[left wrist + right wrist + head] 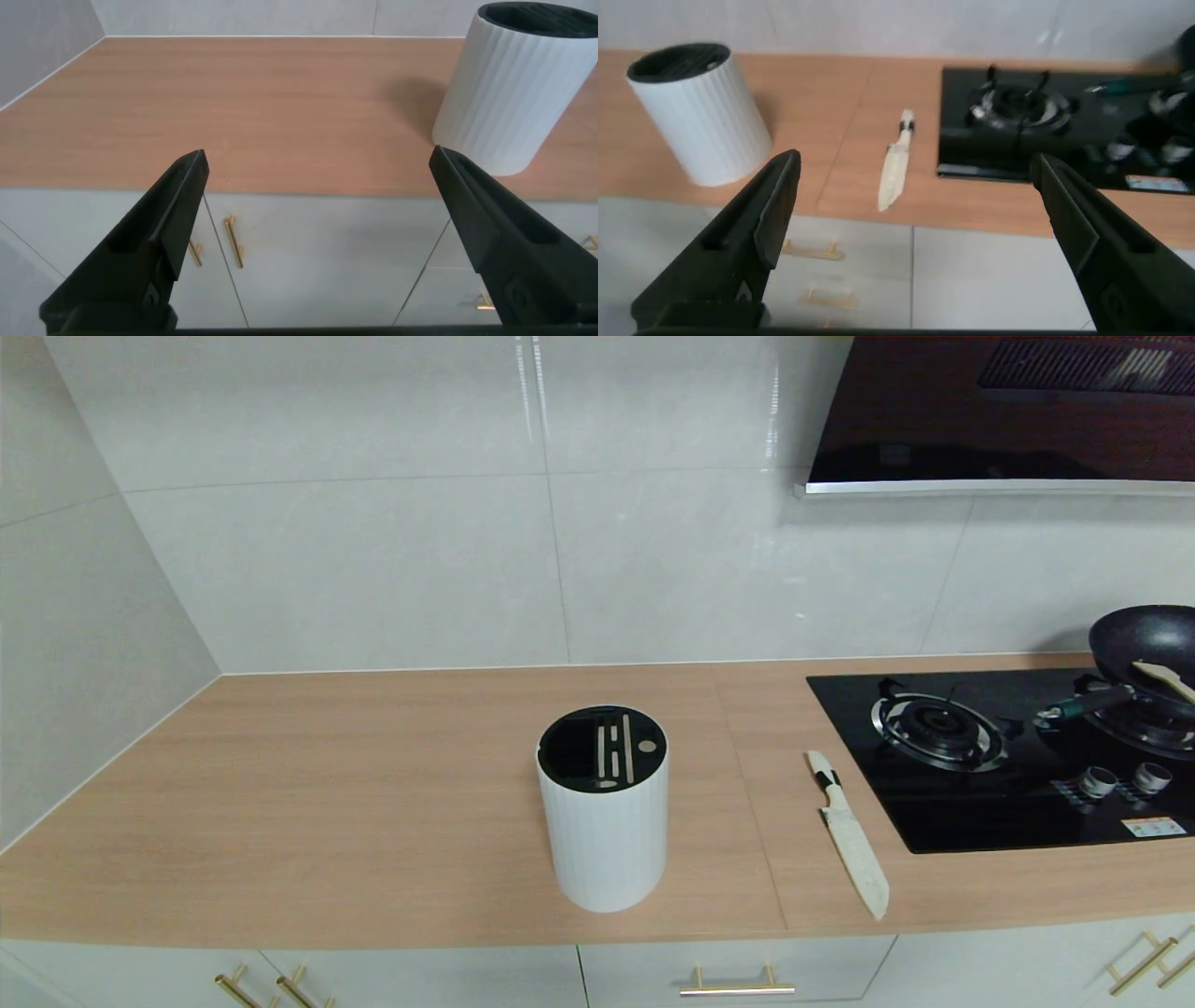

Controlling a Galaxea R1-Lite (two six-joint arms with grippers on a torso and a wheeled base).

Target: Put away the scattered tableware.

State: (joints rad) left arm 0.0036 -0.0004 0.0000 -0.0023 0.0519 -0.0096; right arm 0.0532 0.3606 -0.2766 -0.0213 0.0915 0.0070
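Lying ahead of the wide-open right end effector [915, 161], the knife [895, 174] is running lengthwise away, nearer this arm.

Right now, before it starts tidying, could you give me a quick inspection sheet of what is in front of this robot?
Surface: wooden countertop, running from the corner wall to the hob.
Job's things: knife lying flat between the holder and the hob, touching neither, tip toward the front edge; white ribbed holder upright, slotted black top, nothing sticking out.
Clutter: black wok with a wooden spatula in it, on the hob's right-hand burner.
Grippers: left gripper and right gripper hang before the counter's front edge, jaws open, holding nothing.
Cables: nothing seen.
Surroundings: tiled wall, range hood, cabinets with gold handles.
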